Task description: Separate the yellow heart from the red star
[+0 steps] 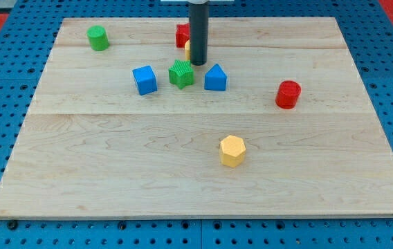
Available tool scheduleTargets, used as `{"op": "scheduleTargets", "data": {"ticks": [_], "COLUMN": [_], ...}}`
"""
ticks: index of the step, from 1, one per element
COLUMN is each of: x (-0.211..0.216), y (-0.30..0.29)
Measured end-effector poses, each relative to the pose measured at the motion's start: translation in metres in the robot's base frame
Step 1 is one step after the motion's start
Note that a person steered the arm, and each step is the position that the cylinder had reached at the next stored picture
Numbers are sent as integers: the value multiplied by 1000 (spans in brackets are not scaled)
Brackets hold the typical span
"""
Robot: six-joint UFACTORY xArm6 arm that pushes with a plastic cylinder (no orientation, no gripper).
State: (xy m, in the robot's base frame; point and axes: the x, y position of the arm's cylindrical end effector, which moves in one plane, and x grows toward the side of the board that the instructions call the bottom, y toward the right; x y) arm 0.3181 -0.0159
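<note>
No jaws here, only a rod: my tip (198,63) rests against the yellow heart (188,51), which touches the red star (182,34) near the view's top; both mostly hidden.

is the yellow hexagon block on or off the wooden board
On: the yellow hexagon block sits fully on the wooden board, well inside its bottom edge.

Counter (113,166): green cylinder (98,38) upper left. My tip (198,63) top centre, covering most of yellow heart (188,50), red star (182,34) just behind-left. Below: blue cube (144,79), green star (180,74), blue prism (215,78) in a row. Red cylinder (288,94) right; yellow hexagon (232,151) lower centre.
</note>
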Motion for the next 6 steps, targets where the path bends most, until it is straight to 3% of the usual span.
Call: {"op": "scheduleTargets", "data": {"ticks": [1,2,4,5,6], "x": [-10,-25,-24,-30,-55], "y": [-63,-55,102,147,155]}}
